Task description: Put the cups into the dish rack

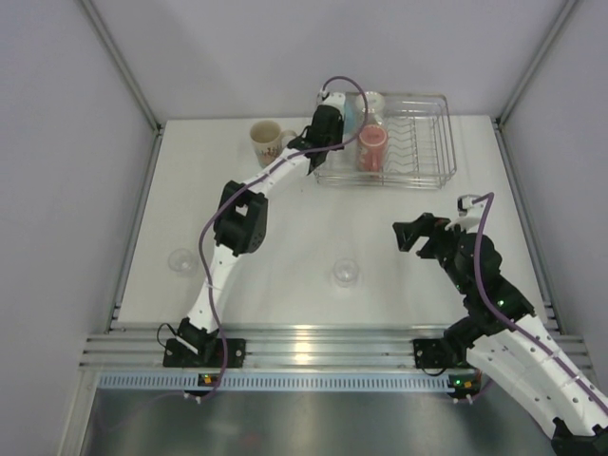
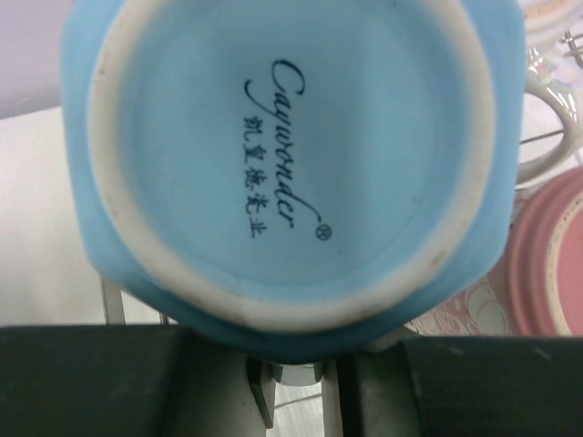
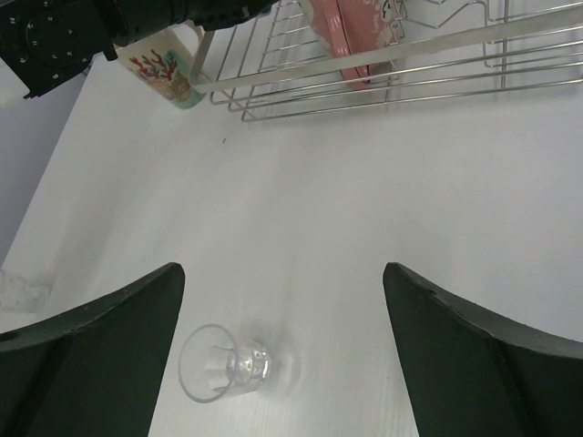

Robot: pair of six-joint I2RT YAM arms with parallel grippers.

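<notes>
Nearest the arm bases, well in front of the dish rack (image 1: 418,181), two small clear glasses waited on the table (image 1: 313,223). The first glass (image 1: 346,274) sat out ahead of the rack's left half, and the second glass (image 1: 180,259) sat far off past the rack's left end. The right gripper (image 3: 282,269) hung just short of the rack's front edge, jaws spread wide and empty, pointed toward the first glass and not touching it.

Further up was the action. The left gripper (image 1: 332,122) was at the rack's left end, clamped on the light blue cup (image 2: 282,164). The cup's stamped base faced the wrist camera, and it looked to be over the rack's left corner. Just beside it inside the rack sat the pink cup (image 1: 371,147), with a white handled cup (image 2: 545,84) beyond. Outside the wires, off the rack's left end, stood the cream mug (image 1: 266,141).

My read is that this was the placing step for the blue cup. The next move called for a gentle lowering until the cup settled on the wires clear of the pink cup, then a release. The mug and both glasses were not yet loaded.
</notes>
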